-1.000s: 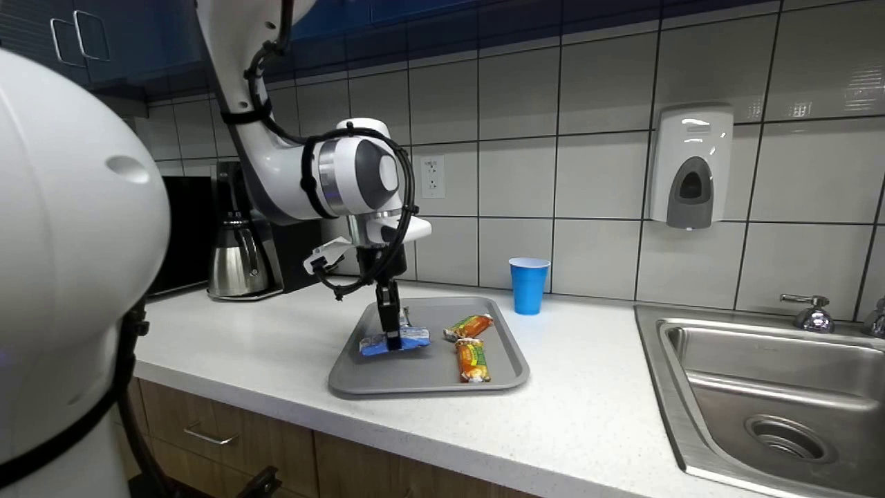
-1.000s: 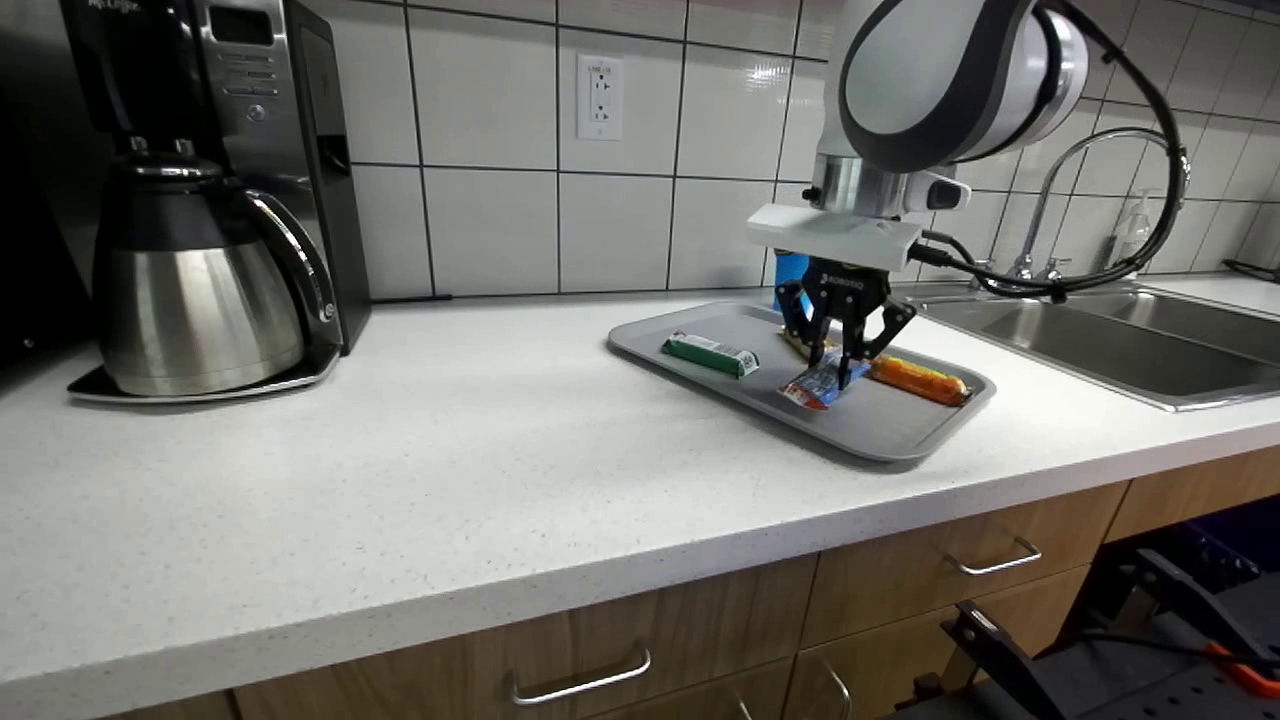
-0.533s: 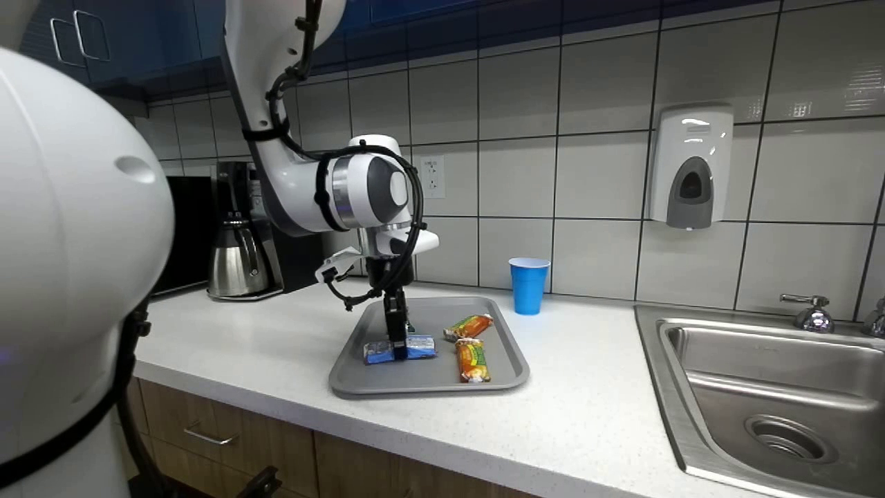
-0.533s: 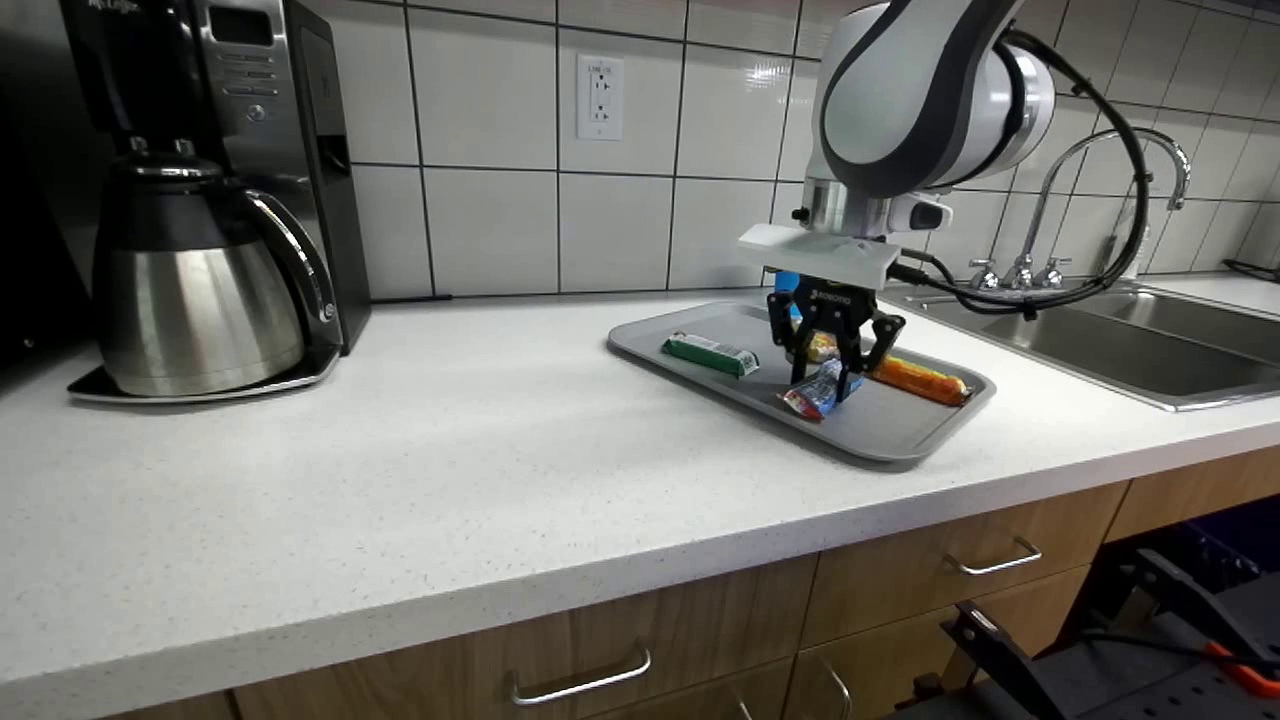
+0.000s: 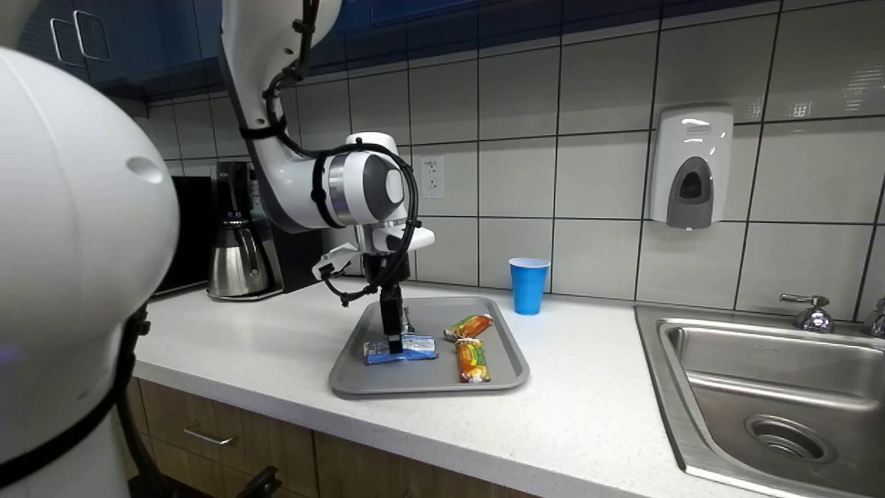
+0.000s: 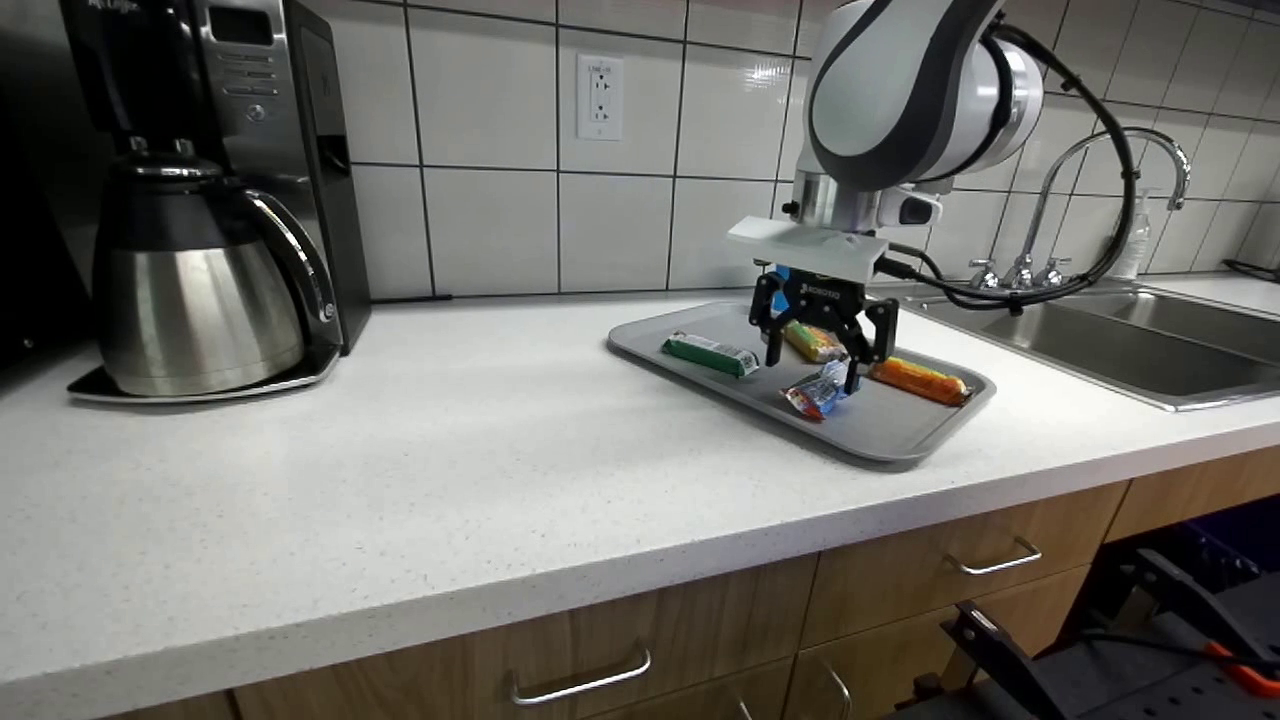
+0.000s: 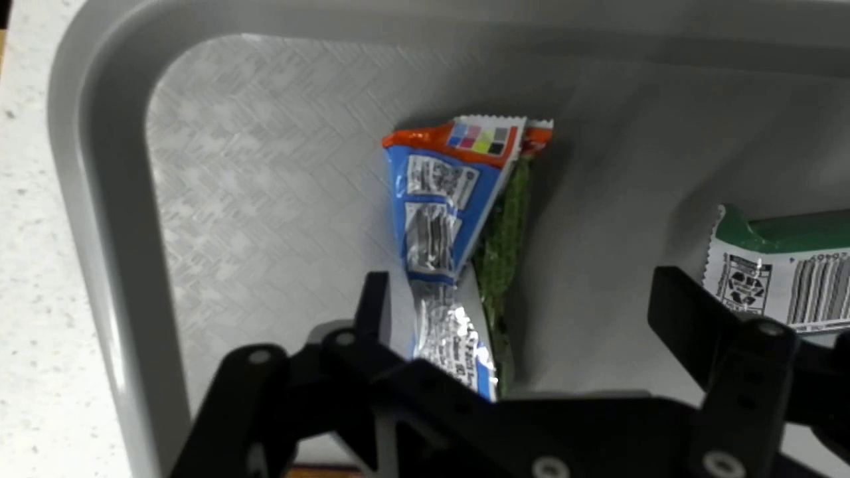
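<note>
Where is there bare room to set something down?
Free: counter between coffee maker and tray, and between tray, blue cup and sink. Crowded: the tray, where the open claw hangs over a blue packet, near a green bar and orange packets.

Bent white arm (image 5: 289, 183) above a downward black claw (image 6: 812, 371), jaws wide apart.
</note>
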You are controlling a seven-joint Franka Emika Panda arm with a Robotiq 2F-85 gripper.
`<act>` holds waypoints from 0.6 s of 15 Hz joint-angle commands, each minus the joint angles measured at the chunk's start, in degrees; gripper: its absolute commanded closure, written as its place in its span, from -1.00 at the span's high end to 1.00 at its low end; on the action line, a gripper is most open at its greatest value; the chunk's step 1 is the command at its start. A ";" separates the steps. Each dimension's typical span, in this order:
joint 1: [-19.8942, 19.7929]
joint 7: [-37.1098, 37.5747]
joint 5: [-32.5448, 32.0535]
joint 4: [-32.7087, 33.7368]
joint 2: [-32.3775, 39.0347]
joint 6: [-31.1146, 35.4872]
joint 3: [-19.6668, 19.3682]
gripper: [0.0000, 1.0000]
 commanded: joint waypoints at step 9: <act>1.28 -10.20 4.97 0.19 -7.40 -3.60 2.02 1.00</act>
